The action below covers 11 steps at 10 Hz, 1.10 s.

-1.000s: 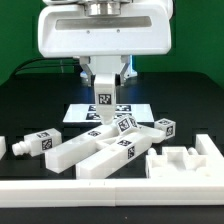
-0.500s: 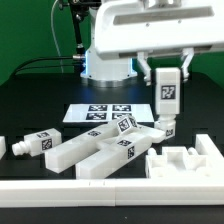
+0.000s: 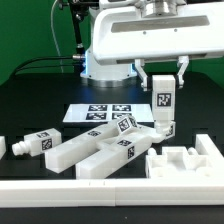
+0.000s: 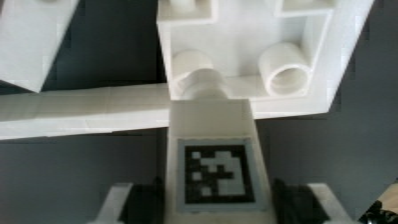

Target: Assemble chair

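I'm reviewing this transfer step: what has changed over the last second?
The end effector, shut on the upright tagged white part, carried it from above the marker board to the exterior view's right; in the last half second it barely shifted. Nothing was taken hold of or let go. The loose white parts on the table stayed put.

White chair parts [image 3: 95, 152] carry black-and-white patterned tags [image 3: 164, 98]; the table [image 3: 35, 110] is black, the backdrop [image 3: 25, 30] seemingly green.
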{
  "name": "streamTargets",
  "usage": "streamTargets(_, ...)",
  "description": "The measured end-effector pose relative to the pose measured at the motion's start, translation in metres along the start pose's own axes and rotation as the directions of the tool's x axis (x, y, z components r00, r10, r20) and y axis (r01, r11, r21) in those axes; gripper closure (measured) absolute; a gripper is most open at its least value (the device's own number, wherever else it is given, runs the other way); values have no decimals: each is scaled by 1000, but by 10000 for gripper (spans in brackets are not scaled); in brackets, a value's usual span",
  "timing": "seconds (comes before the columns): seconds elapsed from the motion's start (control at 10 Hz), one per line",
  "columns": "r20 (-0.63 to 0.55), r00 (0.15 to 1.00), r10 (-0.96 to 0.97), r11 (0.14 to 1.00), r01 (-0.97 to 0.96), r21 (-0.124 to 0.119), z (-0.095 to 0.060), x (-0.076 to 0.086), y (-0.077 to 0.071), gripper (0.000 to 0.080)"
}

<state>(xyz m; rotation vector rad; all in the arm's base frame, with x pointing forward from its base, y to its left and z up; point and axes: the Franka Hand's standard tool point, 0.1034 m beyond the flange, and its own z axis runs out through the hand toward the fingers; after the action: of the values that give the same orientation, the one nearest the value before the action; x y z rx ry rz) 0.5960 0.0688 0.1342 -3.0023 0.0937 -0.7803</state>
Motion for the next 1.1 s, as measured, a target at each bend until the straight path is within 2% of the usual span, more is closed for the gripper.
streamTargets(0.1, 16, 999, -33, 999, 33, 8, 9, 10, -12, 515)
streamTargets(0.2, 20, 998, -53, 999, 53, 8, 15, 17, -13, 515)
streamTargets(0.7, 23, 995, -95, 995, 95, 8, 19, 16, -12, 515)
streamTargets(1.1, 32, 992, -122, 992, 121, 32, 37, 6, -51, 515)
